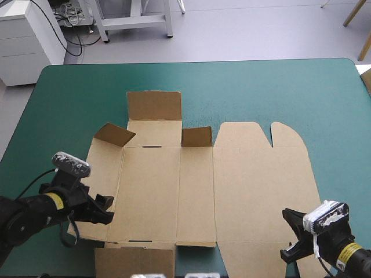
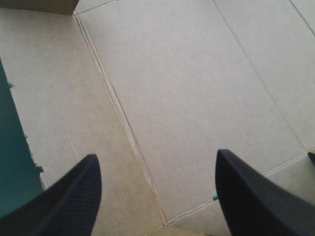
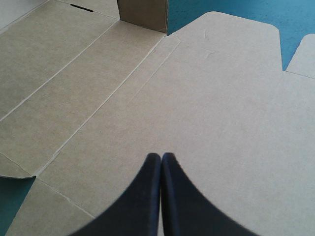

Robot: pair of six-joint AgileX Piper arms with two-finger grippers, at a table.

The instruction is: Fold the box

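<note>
- Two black fingers of the left gripper (image 2: 156, 160) gape over the flat brown cardboard box (image 1: 197, 185), central on the teal-green cover (image 1: 261, 87).
- Fingers together, the right gripper (image 3: 161, 156) is over its right panel.

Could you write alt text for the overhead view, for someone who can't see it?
A cut sheet of brown board, the box, lies mostly flat on a teal-green table, with three flaps raised along its far side. The left tool sits at the sheet's left edge and the right tool over its near right corner.
</note>
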